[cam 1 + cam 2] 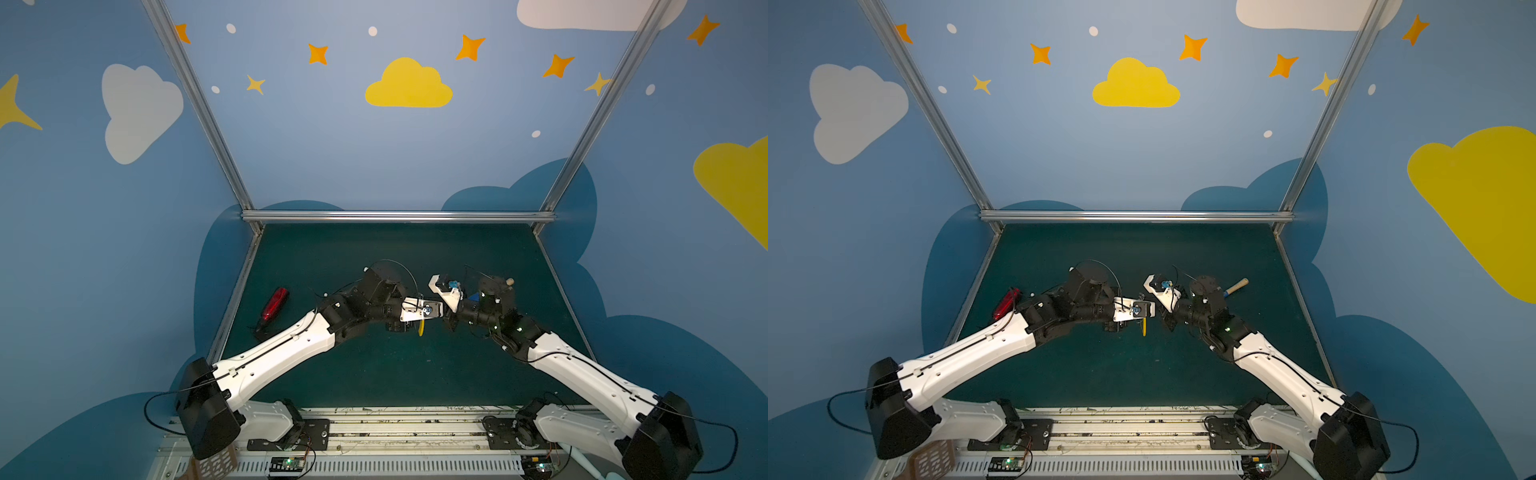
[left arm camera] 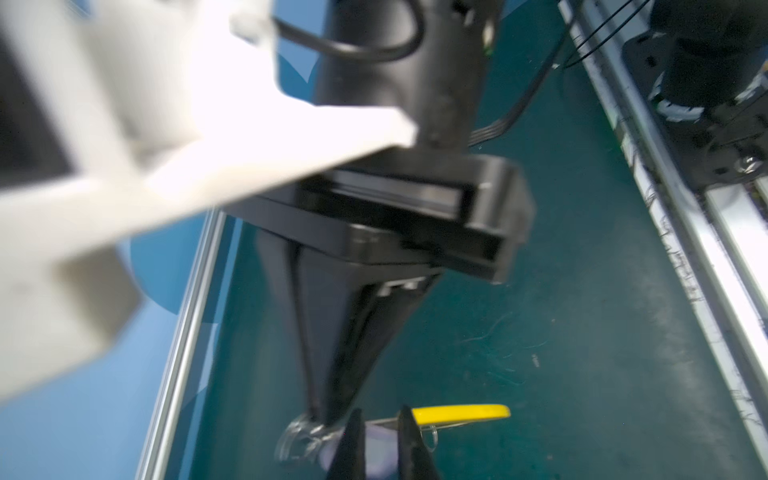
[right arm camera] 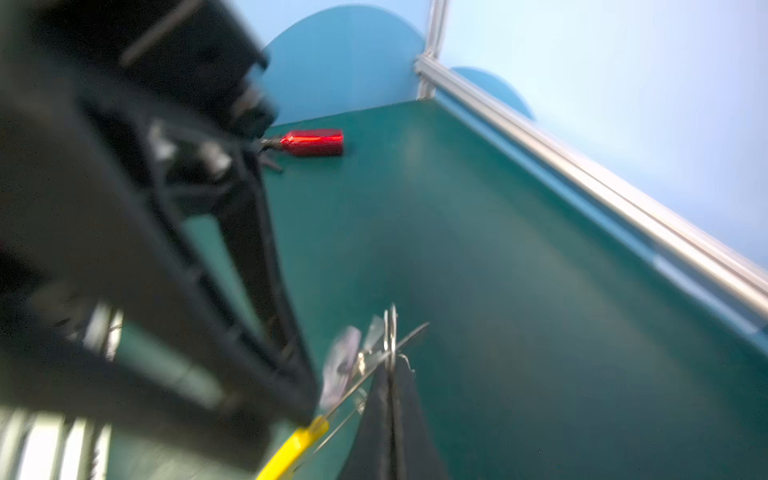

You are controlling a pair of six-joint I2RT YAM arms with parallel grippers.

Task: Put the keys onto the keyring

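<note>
**Grippers meet at the keyring over mid-mat**

In both top views the two arms reach inward and nearly touch above the middle of the mat [image 1: 395, 374]. The keyring [image 1: 421, 328] is there between them, seen edge-on, with only its yellow arc plain to see.

In the left wrist view the left gripper [image 2: 380, 412] has its fingers [image 2: 352, 446] slightly parted. The keyring's grey band crosses the gap between them, and the yellow arc runs out past one finger. Whether either finger touches the band I cannot tell.

The right gripper [image 3: 390, 370] is over the same mid-mat spot, its fingers pressed together. In the right wrist view they pinch a thin silver loop [image 3: 390, 332] that stands out of their tips, right where the keyring's thin edge crosses. The keys [image 3: 341, 365] show just beside that loop as a pale blur, the white tag the only part to make out. Whether the pinched loop is theirs or the keyring's cannot be told, nor whether the keys are on the keyring.

A red oblong [image 1: 275, 308] lies near the mat's left edge, well apart from the keyring. A shovel [image 1: 1236, 286] lies toward the mat's right edge, behind the right arm, its wooden handle showing.
</note>
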